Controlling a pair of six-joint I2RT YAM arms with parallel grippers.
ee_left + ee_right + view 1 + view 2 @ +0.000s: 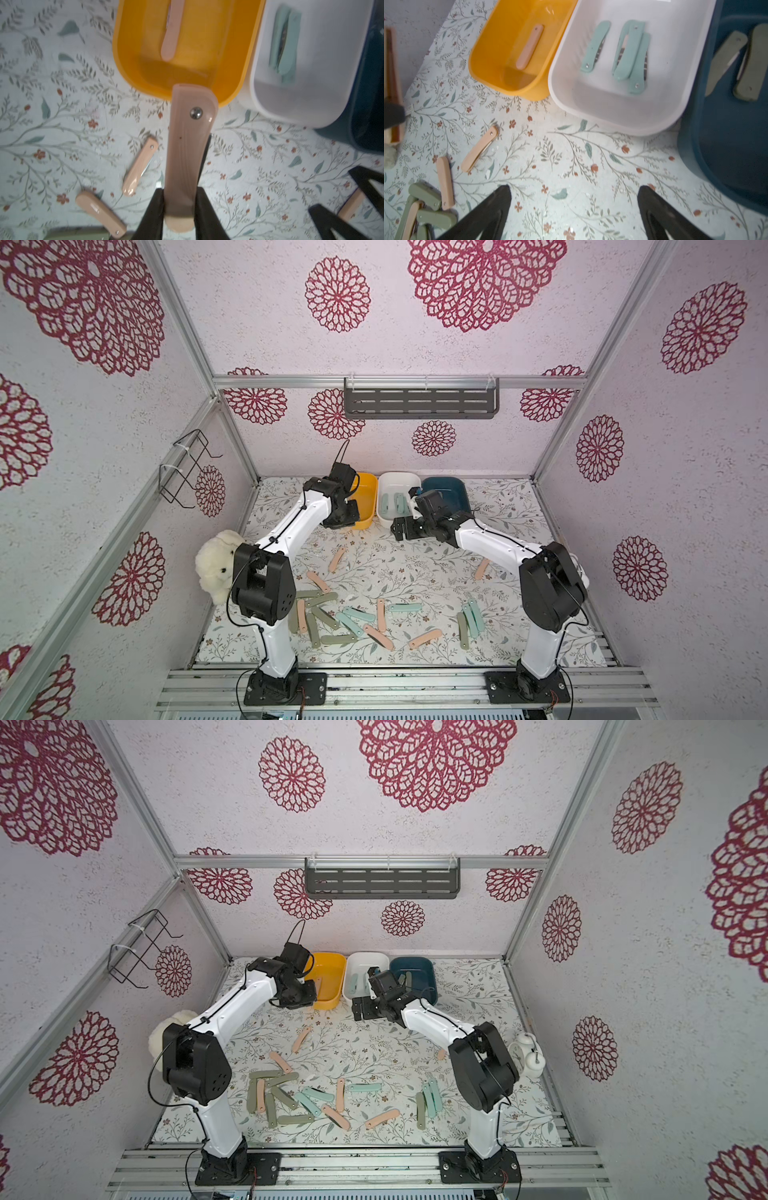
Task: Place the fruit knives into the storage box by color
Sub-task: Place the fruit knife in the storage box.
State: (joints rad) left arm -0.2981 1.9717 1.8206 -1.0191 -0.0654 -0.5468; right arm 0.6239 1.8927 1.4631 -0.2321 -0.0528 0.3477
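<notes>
Flowered mat (415, 564) on the table, white walls stamped with red medallions all round. You've got a grey shelf (420, 403) on the back wall and a wire rack (187, 466) on the left one. A cream plush toy (216, 564) sits behind your left arm's elbow, and a white alarm clock (527, 1054) stands by the right arm.

Three bins line the back of the mat side by side: yellow bin (365, 499), white bin (397, 485), blue bin (451, 489). Your right gripper (575, 193) hangs over bare mat just in front of the white bin, jaws spread wide with nothing in them. Its dark fingers (320, 214) show at the edge of the left wrist view.

Your left gripper (180, 199) is pinched tight on one end of the held knife (189, 145), at the near end of the yellow bin. It sticks straight out from the fingers, and its far end reaches the bin's near rim.

It's peach-pink, a flat glossy folded bar with rounded ends and a silver rivet (196, 113) near the far end. One peach knife (529, 46) lies in the yellow bin, four mint knives (623, 56) in the white and two olive knives (737, 62) in the blue. The loose fruit knives (345, 622) are scattered over the near half of the mat in all three colours, some overlapping. Two peach ones (140, 166) lie near your left gripper.
</notes>
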